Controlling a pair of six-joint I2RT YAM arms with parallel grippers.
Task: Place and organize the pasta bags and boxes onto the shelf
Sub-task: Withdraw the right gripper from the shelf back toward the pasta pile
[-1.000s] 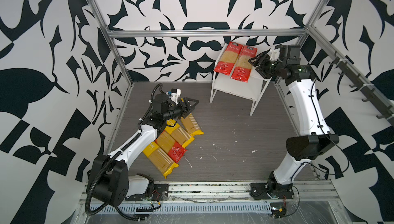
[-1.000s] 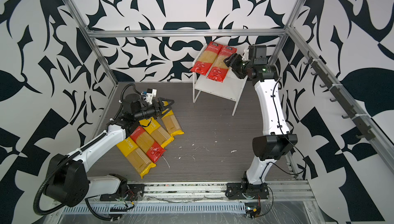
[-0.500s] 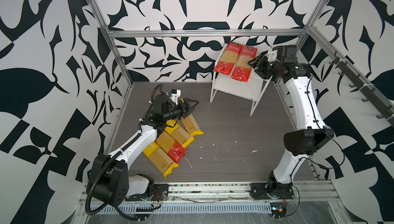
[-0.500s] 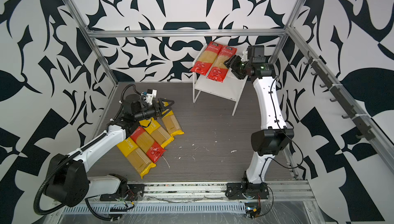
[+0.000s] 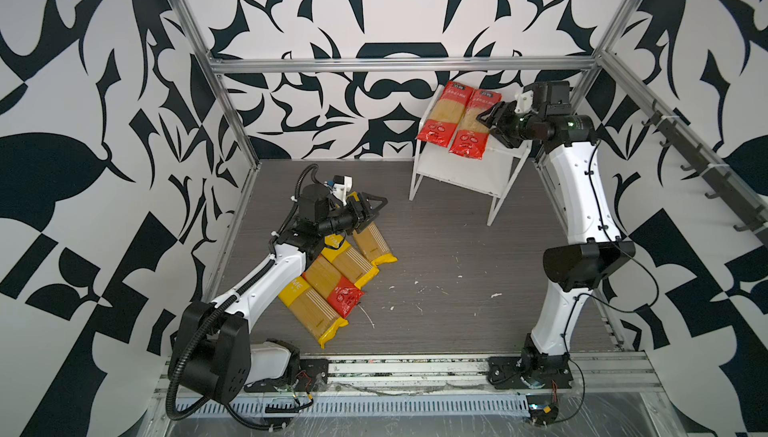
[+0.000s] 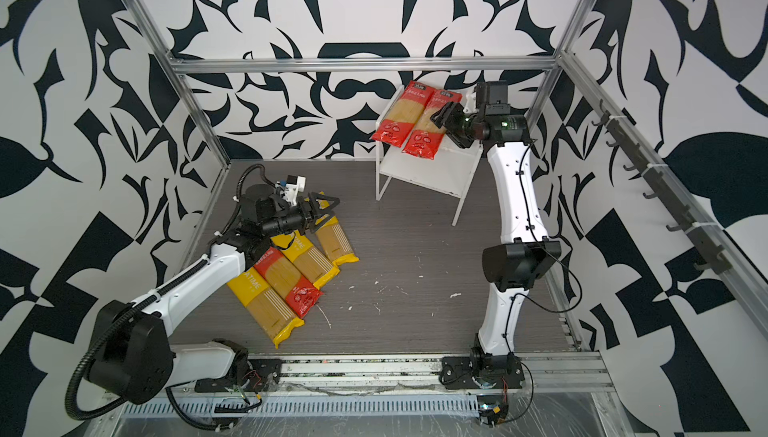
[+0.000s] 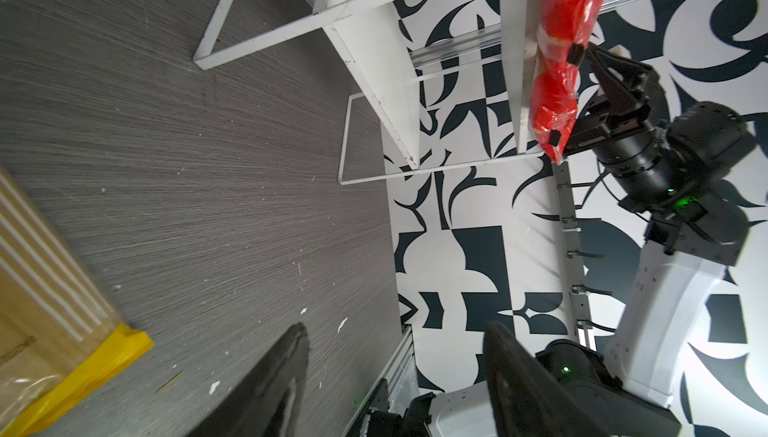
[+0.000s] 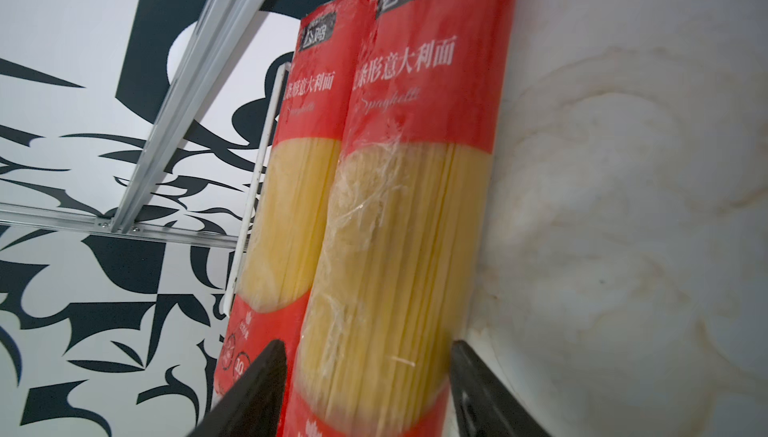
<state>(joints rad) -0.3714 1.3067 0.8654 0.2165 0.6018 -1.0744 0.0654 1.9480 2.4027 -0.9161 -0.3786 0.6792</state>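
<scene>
Floor packets: four lie side by side on the dark floor (image 5: 436, 248), below and behind the left claw (image 5: 379, 208) — the nearest yellow-ended packet (image 5: 309, 310), the red-ended floor packet (image 5: 332, 287), the middle yellow-ended packet (image 5: 351, 262) and the far yellow-ended packet (image 5: 372, 243), each touching the next.
Cover: the left forearm (image 5: 266, 281) crosses over their upper ends (so the labels are partly hidden).
Left claw: spread and empty, hovering over the upper end of the far yellow-ended packet. Its wrist view shows only floor and wall between the fingers (image 7: 286, 368).
Ahead of left claw: bare floor with white specks (image 5: 494, 295), then the slanted leg frame of the shelf (image 5: 461, 166).
Right claw (image 5: 487, 123): low over the shelf's top board, with one finger by each long edge of the straddled red packet (image 5: 471, 127). Whether the fingers squeeze it cannot be told.
Just past right claw: the other red packet (image 5: 440, 117) lies parallel to the straddled one and touches it. The near ends of both reach past the board's front edge.
On the claw's own side: a stained, bare strip of top board (image 8: 623, 206).
Farthest: the aluminium rail (image 5: 399, 64) and the patterned wall — just behind the shelf.
</scene>
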